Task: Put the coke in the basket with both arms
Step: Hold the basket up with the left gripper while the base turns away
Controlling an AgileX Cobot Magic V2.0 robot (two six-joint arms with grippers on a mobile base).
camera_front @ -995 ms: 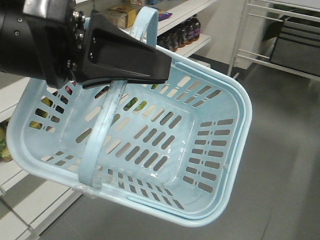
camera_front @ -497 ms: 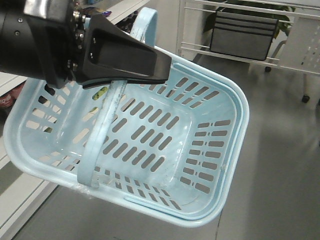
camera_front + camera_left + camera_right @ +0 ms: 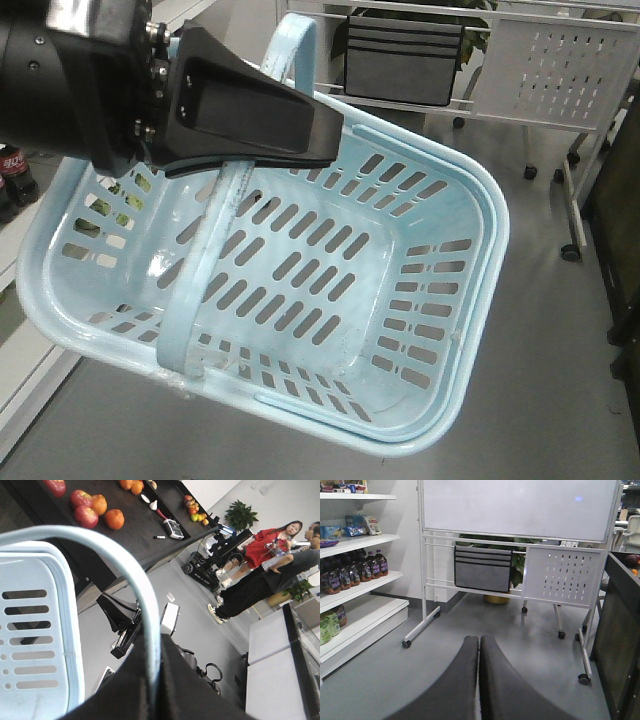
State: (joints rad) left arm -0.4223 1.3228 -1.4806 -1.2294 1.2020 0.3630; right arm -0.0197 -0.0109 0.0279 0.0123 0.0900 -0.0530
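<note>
As the view swings from shelves (image 3: 355, 587) to a whiteboard stand (image 3: 560, 60), the left gripper's (image 3: 335, 135) jaws stay clamped on the empty basket's (image 3: 480, 200) handle (image 3: 190, 290), while the right gripper's (image 3: 479, 642) jaws are closed on nothing and the coke is not in the basket, so it is apparently yet to be collected.

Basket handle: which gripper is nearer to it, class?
Left. The left gripper is shut on the handle; the right gripper, shut on nothing, faces the whiteboard stand with no handle in its view.
</note>
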